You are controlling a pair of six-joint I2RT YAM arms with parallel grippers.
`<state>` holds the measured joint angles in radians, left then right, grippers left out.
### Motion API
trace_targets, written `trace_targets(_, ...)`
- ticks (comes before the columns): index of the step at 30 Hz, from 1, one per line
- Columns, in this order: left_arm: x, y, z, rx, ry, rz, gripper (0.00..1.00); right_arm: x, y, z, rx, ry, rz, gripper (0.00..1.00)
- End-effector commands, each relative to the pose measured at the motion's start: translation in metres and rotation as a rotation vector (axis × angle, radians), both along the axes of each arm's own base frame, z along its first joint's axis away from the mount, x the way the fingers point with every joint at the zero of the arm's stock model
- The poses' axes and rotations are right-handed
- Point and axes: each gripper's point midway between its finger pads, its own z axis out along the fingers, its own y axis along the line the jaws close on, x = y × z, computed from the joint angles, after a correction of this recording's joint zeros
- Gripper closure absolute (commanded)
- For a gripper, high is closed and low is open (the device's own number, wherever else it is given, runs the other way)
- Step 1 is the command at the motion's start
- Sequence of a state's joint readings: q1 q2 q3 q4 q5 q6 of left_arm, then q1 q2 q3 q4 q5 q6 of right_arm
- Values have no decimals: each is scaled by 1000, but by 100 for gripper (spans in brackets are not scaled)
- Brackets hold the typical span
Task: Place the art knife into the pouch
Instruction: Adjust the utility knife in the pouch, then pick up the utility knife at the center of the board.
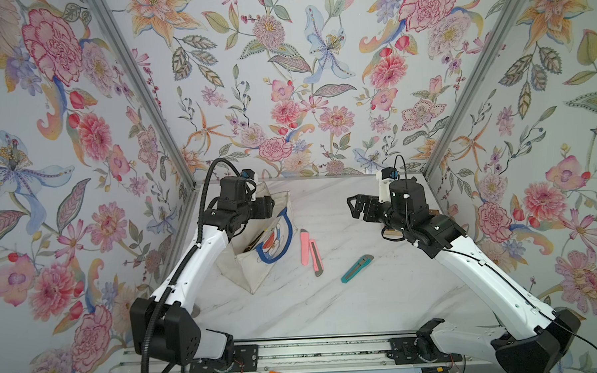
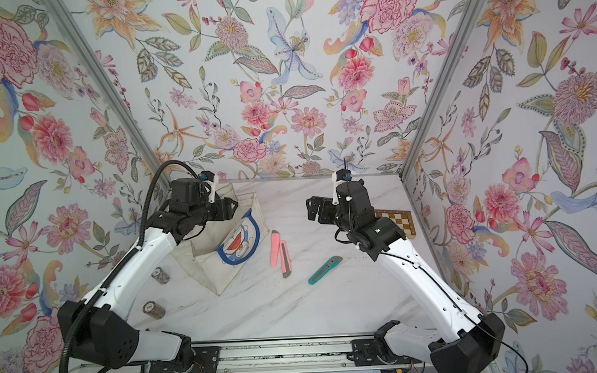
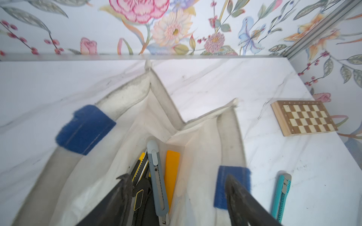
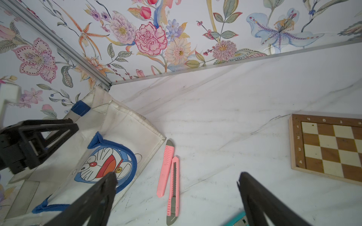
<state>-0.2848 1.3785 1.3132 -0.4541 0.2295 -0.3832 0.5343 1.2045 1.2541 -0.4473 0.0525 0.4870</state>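
Jaws spread, empty, on your left gripper (image 3: 177, 180) above the pouch (image 3: 231, 127): grey knife (image 3: 156, 176), yellow-black knife (image 3: 140, 166) and orange knife (image 3: 172, 168) lie inside, between them. Right gripper (image 1: 354, 205) gapes empty too, with the pink knives (image 4: 165, 170) outside the pouch, ahead of its jaws.

Left arm (image 1: 203, 252) covers most of the mouth of the pouch (image 1: 249, 272) in a top view. Chessboard (image 4: 331, 148) runs off the right wrist view's edge, teal knife (image 3: 282, 193) off the left wrist view's; blue tab (image 3: 84, 129) there blurred.

White arm links (image 1: 203, 254), black joints (image 1: 172, 335), corrugated black cable (image 1: 203, 198).
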Motion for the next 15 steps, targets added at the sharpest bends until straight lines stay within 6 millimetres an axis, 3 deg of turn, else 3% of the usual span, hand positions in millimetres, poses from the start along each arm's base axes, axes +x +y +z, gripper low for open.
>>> trace_targets(1, -22, -12, 58, -29, -125, -12, 28, -3, 0, 0, 12, -10, 18, 1)
trace_targets(4, -42, -37, 76, -81, -160, -74, 37, -6, 2, -1, 22, -13, 31, 1)
trace_targets(7, -57, -72, 73, -142, -155, -167, 44, -9, 3, -1, 37, -14, 41, 1)
trace_targets(11, -61, -109, 41, -182, -84, -246, 51, -16, 1, -3, 63, -24, 48, 1)
trace_targets(15, -59, -132, 6, -190, -6, -285, 53, -23, -6, -5, 54, -36, 39, 1)
